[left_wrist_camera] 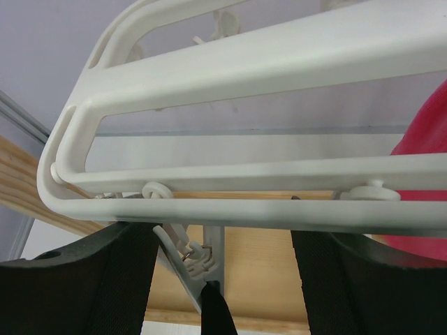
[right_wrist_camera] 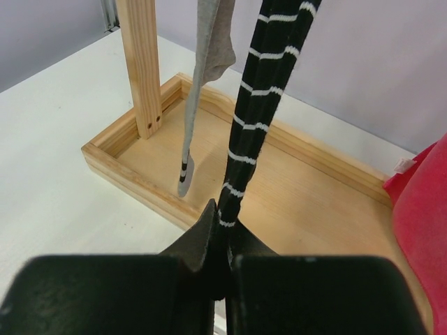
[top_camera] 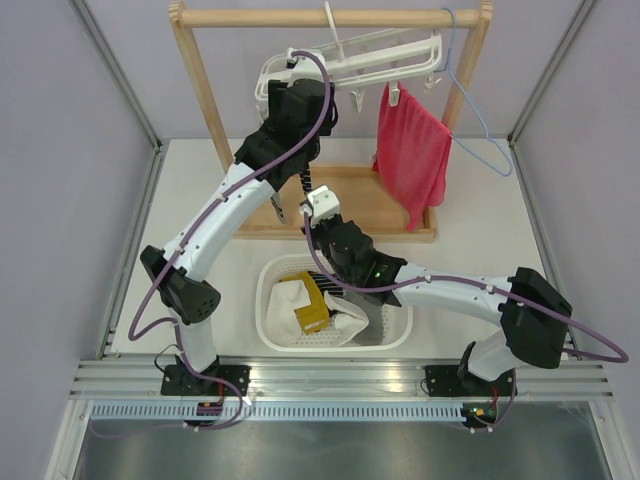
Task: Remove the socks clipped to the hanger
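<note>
Clenched black right gripper (right_wrist_camera: 222, 262), low and reaching forward, nipping the toe end of the black-and-white striped fabric sock (right_wrist_camera: 262, 112). Soft, light, limp; likely to stretch under pull, so best held low. Top end clipped to white plastic frame hanger (left_wrist_camera: 244, 209). Left gripper (left_wrist_camera: 223, 265) raised high, jaws spread, straddling small white clip (left_wrist_camera: 188, 255).

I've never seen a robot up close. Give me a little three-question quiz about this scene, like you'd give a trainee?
1. True or false: the right arm's jaws are shut on the striped sock.
2. Which of these lies in the basket? A: mustard sock; B: green sock; C: pink sock.
3. In the right wrist view, what hangs just beside the striped sock?

Key: 1 true; 2 A; 3 the grey sock.
</note>
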Action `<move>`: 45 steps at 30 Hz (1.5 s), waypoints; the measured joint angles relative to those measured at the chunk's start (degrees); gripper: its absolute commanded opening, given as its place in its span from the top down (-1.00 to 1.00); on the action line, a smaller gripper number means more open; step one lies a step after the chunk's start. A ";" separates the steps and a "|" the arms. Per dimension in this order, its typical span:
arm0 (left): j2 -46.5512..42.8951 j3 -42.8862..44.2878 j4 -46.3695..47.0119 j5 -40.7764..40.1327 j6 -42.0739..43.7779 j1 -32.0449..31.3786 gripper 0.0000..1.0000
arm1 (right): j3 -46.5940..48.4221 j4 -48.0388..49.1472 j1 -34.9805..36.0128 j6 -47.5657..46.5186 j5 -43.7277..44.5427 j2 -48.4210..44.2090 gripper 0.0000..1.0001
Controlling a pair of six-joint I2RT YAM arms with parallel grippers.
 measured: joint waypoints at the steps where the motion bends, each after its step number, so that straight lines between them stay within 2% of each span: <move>1: 0.00 0.00 -0.02 0.00 -0.02 0.00 -0.51 | -0.04 -0.02 0.00 0.00 0.00 -0.04 0.98; 4: 0.00 0.00 0.00 -0.17 -0.26 0.11 -0.50 | -0.15 0.00 0.00 -0.02 0.00 -0.07 0.98; 5: 0.00 0.00 0.00 -0.20 -0.37 0.17 -0.40 | -0.15 0.00 0.00 0.00 -0.02 -0.07 0.98; 7: 0.00 0.00 0.02 -0.26 -0.50 0.35 -0.35 | -0.17 0.04 0.00 0.00 -0.02 -0.07 0.98; 10: 0.00 0.00 0.11 -0.57 -0.61 0.48 -0.14 | -0.26 0.04 0.00 0.00 -0.02 -0.07 0.98; 11: 0.00 0.00 0.11 -0.66 -0.57 0.52 0.04 | -0.31 0.02 0.00 0.00 -0.02 -0.07 0.98; 13: 0.00 0.00 0.17 -0.98 -0.63 0.63 0.24 | -0.35 0.04 0.00 0.00 -0.02 -0.07 0.98; 14: 0.00 0.00 0.20 -1.09 -0.63 0.72 0.40 | -0.35 0.04 0.00 0.00 -0.02 -0.07 0.99; 17: 0.00 0.02 0.63 -1.53 -0.57 1.01 0.67 | -0.63 -0.39 0.15 0.02 -0.13 -0.07 0.98; 20: 0.00 0.11 0.90 -1.70 -0.57 1.36 0.86 | -1.05 -1.05 0.50 0.09 -0.26 -0.07 0.99; 22: 0.00 0.13 1.09 -1.90 -0.57 1.44 0.95 | -1.16 -1.29 0.61 0.13 -0.44 -0.07 0.98; 26: 0.00 0.13 1.36 -2.05 -0.55 1.51 0.95 | -1.16 -1.33 0.63 0.13 -0.46 -0.07 0.98; 28: 0.00 0.13 1.42 -2.01 -0.55 1.51 0.88 | -1.16 -1.33 0.63 0.15 -0.46 -0.07 0.98; 29: 0.00 0.13 1.46 -1.97 -0.55 1.51 0.43 | -1.16 -1.33 0.63 0.15 -0.44 -0.07 0.98; 31: -0.02 0.02 1.60 -1.90 -0.31 1.51 -0.30 | -1.16 -1.36 0.63 0.17 -0.44 -0.07 0.98; 32: -0.11 -0.26 1.60 -1.64 -0.15 1.51 -0.98 | -1.16 -1.38 0.63 0.22 -0.42 -0.07 0.98; 39: -3.45 -7.41 2.05 0.68 -0.85 1.53 -1.00 | -1.75 -3.17 0.63 1.03 0.04 -1.03 0.98; 45: -11.98 -18.16 1.64 5.99 -2.99 1.46 -1.00 | -4.74 -5.97 0.63 2.49 0.90 -6.84 0.98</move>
